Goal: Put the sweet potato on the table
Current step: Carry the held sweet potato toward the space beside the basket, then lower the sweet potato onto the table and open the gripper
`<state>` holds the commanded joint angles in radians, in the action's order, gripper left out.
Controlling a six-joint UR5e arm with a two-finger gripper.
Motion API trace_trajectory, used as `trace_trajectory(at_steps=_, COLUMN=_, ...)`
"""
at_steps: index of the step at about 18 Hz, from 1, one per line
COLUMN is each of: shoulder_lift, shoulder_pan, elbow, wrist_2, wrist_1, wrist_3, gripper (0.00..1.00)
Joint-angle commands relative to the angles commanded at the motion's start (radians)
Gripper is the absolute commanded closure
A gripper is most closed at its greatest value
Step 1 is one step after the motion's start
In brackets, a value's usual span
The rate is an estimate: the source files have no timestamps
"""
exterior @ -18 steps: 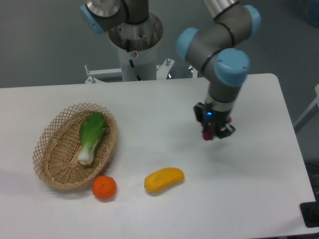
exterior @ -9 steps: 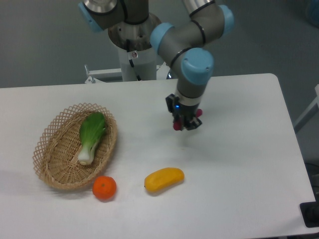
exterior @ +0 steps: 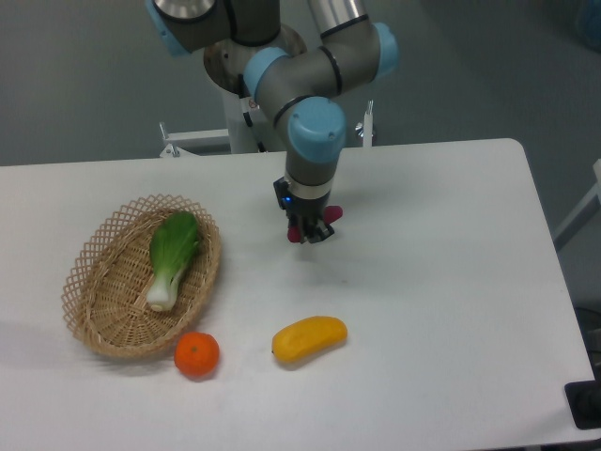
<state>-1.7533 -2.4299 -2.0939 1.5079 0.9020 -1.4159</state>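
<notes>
My gripper (exterior: pixel 309 228) hangs over the middle of the white table (exterior: pixel 451 310), a little above its surface. It is shut on the sweet potato (exterior: pixel 333 215), a small reddish-purple tuber whose ends stick out on either side of the black fingers. Most of the tuber is hidden by the fingers. The gripper is to the right of the basket and behind the yellow fruit.
An oval wicker basket (exterior: pixel 96 315) at the left holds a green leafy vegetable (exterior: pixel 172 254). An orange tangerine (exterior: pixel 196 354) lies by its front edge. A yellow mango-like fruit (exterior: pixel 309 338) lies in front of the gripper. The robot base (exterior: pixel 252 94) stands at the back.
The arm has swung left across the table, carrying the sweet potato from the right side to the middle. The grip has stayed shut. Nothing else moved.
</notes>
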Motion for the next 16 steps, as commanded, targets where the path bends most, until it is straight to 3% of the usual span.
trace_trajectory(at_steps=2, shoulder_lift=0.000, shoulder_pan=0.009, elbow=0.000, wrist_2=0.000, wrist_1=0.002, wrist_3=-0.002, gripper=0.44)
trace_trajectory(at_steps=4, shoulder_lift=-0.002, shoulder_pan=0.017, elbow=0.006, wrist_2=-0.002, wrist_1=-0.003, wrist_3=0.000, gripper=0.00)
trace_trajectory(at_steps=12, shoulder_lift=-0.008, shoulder_pan=0.015, elbow=0.078, wrist_2=0.005, wrist_1=0.003, wrist_3=0.000, gripper=0.00)
trace_trajectory(at_steps=16, shoulder_lift=-0.023, shoulder_pan=-0.020, elbow=0.156, wrist_2=0.012, wrist_1=0.017, wrist_3=-0.003, gripper=0.00)
